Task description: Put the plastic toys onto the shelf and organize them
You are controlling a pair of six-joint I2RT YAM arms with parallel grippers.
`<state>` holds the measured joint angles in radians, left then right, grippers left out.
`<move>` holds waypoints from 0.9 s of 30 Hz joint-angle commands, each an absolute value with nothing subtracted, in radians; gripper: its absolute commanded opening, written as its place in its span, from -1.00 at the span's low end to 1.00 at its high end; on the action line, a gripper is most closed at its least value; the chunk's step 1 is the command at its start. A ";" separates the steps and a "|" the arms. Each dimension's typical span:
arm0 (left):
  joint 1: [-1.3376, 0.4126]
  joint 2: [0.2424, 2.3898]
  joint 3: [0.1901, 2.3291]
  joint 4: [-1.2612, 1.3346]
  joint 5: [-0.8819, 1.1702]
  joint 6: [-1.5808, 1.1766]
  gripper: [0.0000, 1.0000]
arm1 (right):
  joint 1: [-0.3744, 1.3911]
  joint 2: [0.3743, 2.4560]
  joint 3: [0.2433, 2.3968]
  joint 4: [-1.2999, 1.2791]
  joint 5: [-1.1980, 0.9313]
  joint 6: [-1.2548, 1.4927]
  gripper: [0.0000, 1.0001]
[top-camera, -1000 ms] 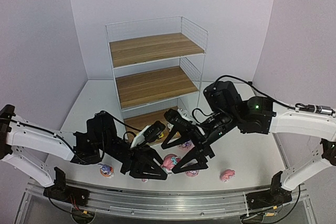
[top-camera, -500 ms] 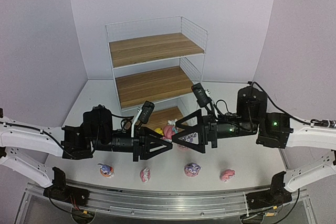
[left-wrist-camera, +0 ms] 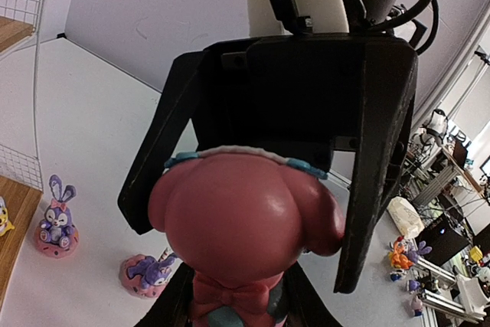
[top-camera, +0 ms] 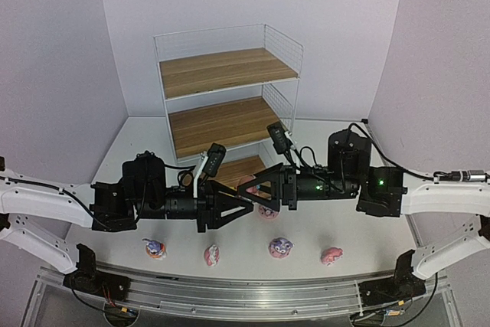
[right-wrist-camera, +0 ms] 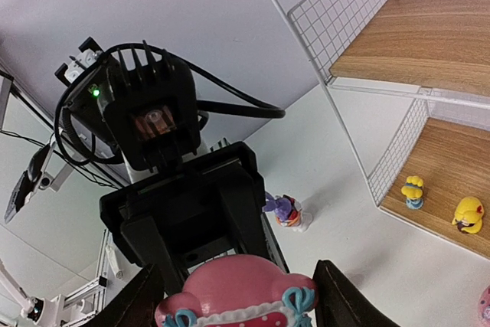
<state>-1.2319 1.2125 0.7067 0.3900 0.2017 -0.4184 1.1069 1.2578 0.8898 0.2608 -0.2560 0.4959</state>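
My left gripper is shut on a pink hatted figure and holds it by its body above the table. The figure fills the left wrist view. My right gripper faces the left one tip to tip. It is open, with a finger close on each side of the figure's hat. The three-tier shelf stands behind. Two yellow toys stand on its bottom board. Several toys stand in a row near the front edge, among them a purple bunny.
Another bunny stands under the right gripper, and it shows beside a tipped bunny in the left wrist view. A pink toy is at the near right. The shelf's wire side is close on the right.
Both grippers turned level, tip to tip. The pink figure stayed in the left gripper. The right gripper slid left around its hat.
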 commanded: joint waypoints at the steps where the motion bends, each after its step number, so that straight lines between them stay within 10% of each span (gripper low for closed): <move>1: -1.234 1.212 0.748 0.407 0.169 -0.408 -1.00 | 1.109 1.254 0.907 0.327 -0.241 0.515 -0.03; 7: -1.234 1.207 0.756 0.381 0.151 -0.405 -0.94 | 1.109 1.221 0.880 0.326 -0.184 0.513 -0.53; 13: -1.234 1.191 0.771 0.316 0.134 -0.415 0.43 | 1.109 1.201 0.899 0.294 -0.143 0.469 -0.64; 18: -1.233 1.108 0.732 0.238 0.079 -0.446 0.95 | 1.109 1.157 0.927 0.207 0.059 0.376 -0.66; 27: -1.233 0.891 0.738 -0.197 -0.237 -0.666 0.99 | 1.106 1.284 1.083 0.138 0.485 0.177 -0.66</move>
